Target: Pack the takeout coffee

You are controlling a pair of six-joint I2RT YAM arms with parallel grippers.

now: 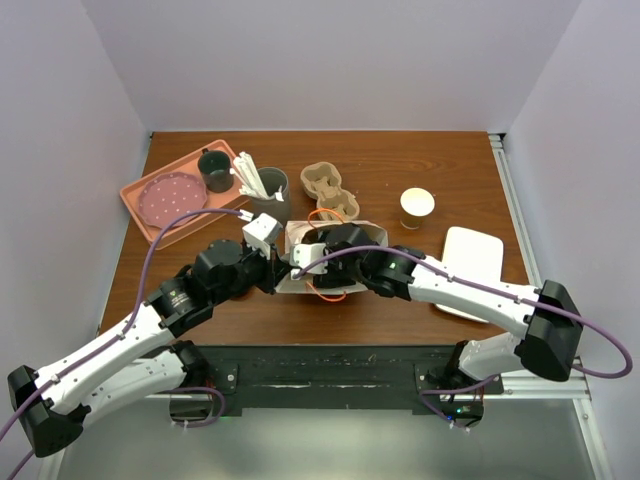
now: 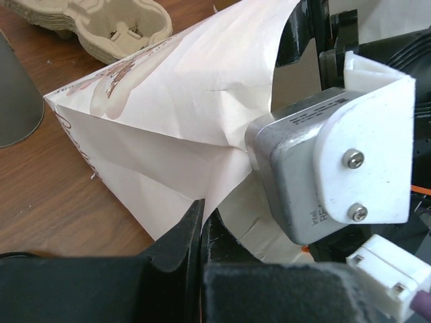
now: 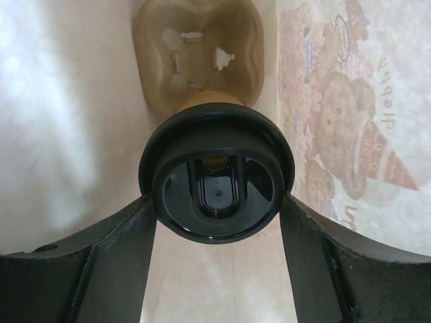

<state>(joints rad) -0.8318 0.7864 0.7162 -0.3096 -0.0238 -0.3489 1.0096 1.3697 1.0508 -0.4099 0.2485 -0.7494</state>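
A white paper bag (image 1: 372,233) stands upright mid-table, its mouth facing up. My left gripper (image 2: 201,225) is shut on the bag's white edge (image 2: 168,134) and holds it up. My right gripper (image 3: 215,202) reaches inside the bag, hidden from the top view. Between its fingers sits the takeout coffee (image 3: 215,178), showing a black lid and a bit of tan side. Both fingers press against the lid. The cup is held above a cardboard carrier (image 3: 195,54) deep in the bag.
An open tan cup (image 1: 417,203) stands at the right. Beyond the bag are spare carriers (image 1: 330,188) and a grey tumbler with white utensils (image 1: 270,190). A pink tray (image 1: 150,222) with a dark mug (image 1: 215,172) sits far left. A white lid (image 1: 470,255) lies right.
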